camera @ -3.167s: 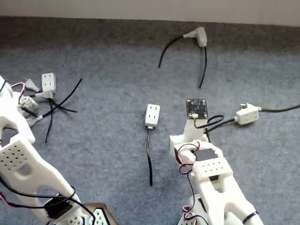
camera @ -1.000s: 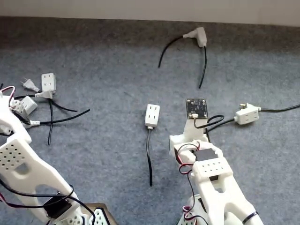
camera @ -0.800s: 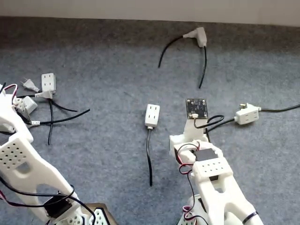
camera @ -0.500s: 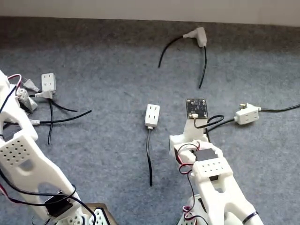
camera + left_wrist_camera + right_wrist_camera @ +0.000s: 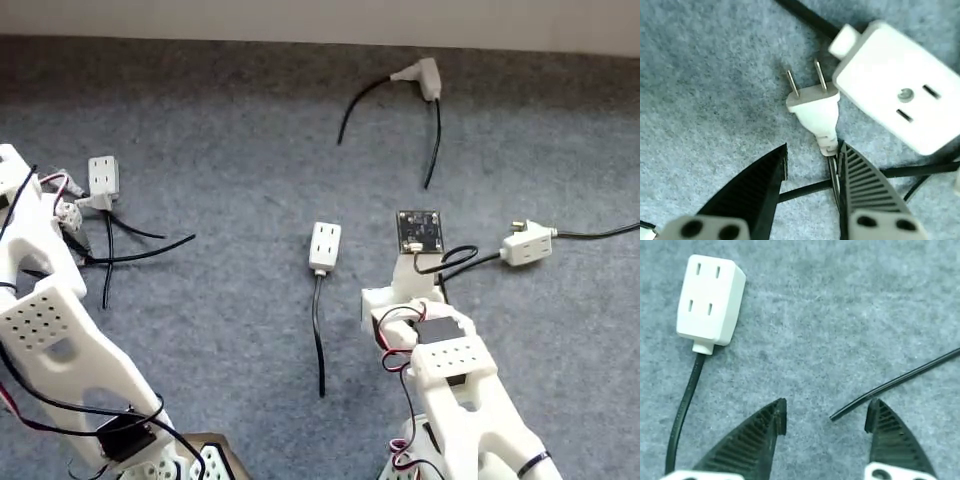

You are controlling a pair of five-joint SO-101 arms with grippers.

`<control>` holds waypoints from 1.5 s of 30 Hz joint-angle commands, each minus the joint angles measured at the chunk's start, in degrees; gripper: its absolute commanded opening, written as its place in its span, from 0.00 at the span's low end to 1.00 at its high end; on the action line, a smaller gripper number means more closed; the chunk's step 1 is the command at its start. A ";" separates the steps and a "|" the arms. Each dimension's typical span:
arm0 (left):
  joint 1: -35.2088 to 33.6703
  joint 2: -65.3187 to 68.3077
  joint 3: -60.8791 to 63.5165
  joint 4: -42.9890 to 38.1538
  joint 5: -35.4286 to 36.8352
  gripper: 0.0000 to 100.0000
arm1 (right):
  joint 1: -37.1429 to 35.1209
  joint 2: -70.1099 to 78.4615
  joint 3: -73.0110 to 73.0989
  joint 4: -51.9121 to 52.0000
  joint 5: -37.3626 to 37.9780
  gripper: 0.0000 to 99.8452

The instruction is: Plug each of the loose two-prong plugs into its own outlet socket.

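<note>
The left arm rises from the table's near left corner and runs along the left edge, its wrist bent down over a tangle of black cords. Its tool is part open and low over the grey table. A loose two-prong plug lies flat just ahead of the fingertips, with its prongs pointing away from the tool. The plug's cord runs back between the fingers, tight against one ribbed finger; the other finger is well clear of it. Just beside the plug, apart from its prongs, lies a white outlet socket with its slotted face up. From above this socket sits close to the left edge.

The right arm reaches from the near edge toward the middle of the table, with its wrist camera board at the front. Its tool is spread, gripping nothing. The cut end of a thin black cable lies on the table between its fingers. A second outlet socket lies face up in the middle of the table, off to one side of that tool. Its black cord trails toward the near edge.

Another white plug lies near the far edge. A white plug-and-socket piece lies toward the right edge; I cannot tell whether it is fully mated.
</note>
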 commanded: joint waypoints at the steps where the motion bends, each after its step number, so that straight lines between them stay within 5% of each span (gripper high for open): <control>1: -1.89 -1.98 1.27 -2.11 0.53 0.17 | 0.40 -0.84 -0.40 -1.10 0.79 0.26; 9: -3.65 -1.98 4.62 -8.44 -0.53 0.17 | 0.40 -0.84 -0.40 -1.10 0.79 0.26; 13: -2.33 -1.98 4.79 -8.44 -11.25 0.17 | 0.40 -0.84 -0.31 -1.10 0.79 0.26; 20: -2.42 -0.66 4.70 -8.70 -17.67 0.10 | 0.40 -0.84 -0.31 -1.10 0.79 0.26; 22: -3.47 1.45 4.35 -8.97 -17.23 0.04 | 0.40 -0.84 -0.31 -1.10 0.79 0.26; 32: -3.91 4.53 4.26 -9.14 -17.93 0.04 | 0.40 -0.84 -0.31 -1.10 0.79 0.26; 40: -1.98 0.57 -3.21 4.31 -38.33 0.04 | 0.40 -0.84 -0.40 -1.10 0.79 0.26; 45: -2.33 -0.57 -2.77 4.31 -55.82 0.04 | 0.48 -0.84 -0.48 -1.10 0.79 0.26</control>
